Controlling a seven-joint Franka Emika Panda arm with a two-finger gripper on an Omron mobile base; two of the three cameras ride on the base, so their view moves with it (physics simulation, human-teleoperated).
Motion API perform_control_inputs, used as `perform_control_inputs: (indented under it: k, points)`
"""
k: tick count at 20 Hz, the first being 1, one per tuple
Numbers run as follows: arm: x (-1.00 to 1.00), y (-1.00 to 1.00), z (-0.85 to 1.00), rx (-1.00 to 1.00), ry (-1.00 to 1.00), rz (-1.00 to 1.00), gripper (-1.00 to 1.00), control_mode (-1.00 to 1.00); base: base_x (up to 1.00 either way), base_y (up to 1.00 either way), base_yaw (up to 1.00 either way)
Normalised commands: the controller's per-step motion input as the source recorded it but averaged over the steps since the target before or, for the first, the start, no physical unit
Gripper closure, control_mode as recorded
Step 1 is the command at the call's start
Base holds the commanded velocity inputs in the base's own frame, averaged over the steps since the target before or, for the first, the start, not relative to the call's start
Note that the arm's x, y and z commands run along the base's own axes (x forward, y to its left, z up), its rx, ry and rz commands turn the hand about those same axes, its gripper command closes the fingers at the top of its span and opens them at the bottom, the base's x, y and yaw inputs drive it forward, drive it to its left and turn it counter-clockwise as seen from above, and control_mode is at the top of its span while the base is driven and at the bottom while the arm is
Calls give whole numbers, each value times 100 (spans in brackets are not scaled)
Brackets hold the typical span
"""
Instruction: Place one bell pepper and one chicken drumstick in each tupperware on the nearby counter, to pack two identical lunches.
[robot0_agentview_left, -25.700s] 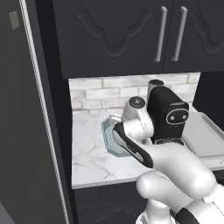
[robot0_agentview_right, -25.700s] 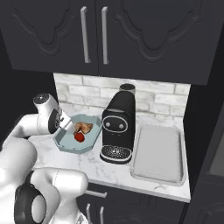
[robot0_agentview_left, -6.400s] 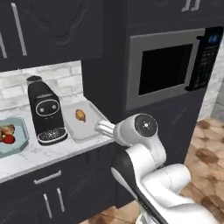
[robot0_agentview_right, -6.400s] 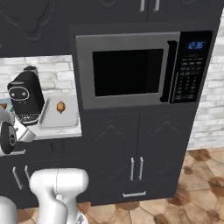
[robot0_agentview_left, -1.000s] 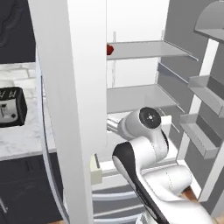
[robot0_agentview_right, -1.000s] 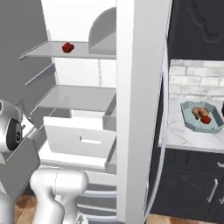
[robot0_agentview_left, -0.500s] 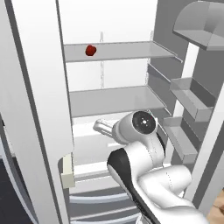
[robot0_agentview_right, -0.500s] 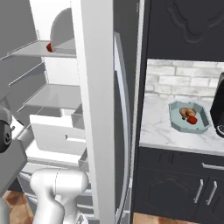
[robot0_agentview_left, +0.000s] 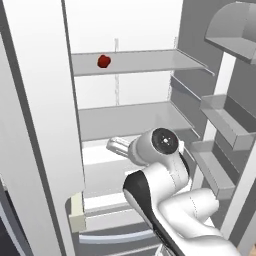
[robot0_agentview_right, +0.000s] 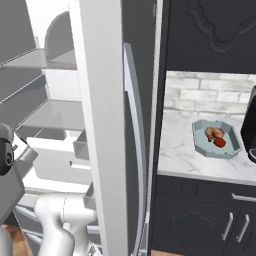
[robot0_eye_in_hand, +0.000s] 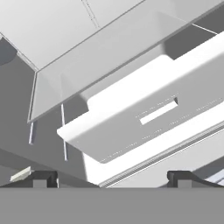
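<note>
— Where's the gripper (robot0_eye_in_hand: 111, 177)?
— Inside the open fridge, fingers spread wide with nothing between them, facing a white drawer (robot0_eye_in_hand: 144, 118) below a shelf.

— And the peppers?
— One bell pepper (robot0_agentview_left: 104, 61) sits on the upper fridge shelf (robot0_agentview_left: 145, 61), well above the arm. The other pepper (robot0_agentview_right: 220, 141) lies in the teal tupperware (robot0_agentview_right: 202, 145) beside a chicken drumstick (robot0_agentview_right: 213, 133).

— Where's that tub?
— On the marble bench (robot0_agentview_right: 175, 155), right of the fridge door (robot0_agentview_right: 102, 130), under dark cabinets.
</note>
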Motion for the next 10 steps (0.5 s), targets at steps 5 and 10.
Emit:
perform_control_inputs:
  k: [5,10]
  points:
    - [10,0,13,0,0,0,-100,-100,74,2,-13]
    - [27,1,100,-10,-4,14,-100,-100,0,0,0]
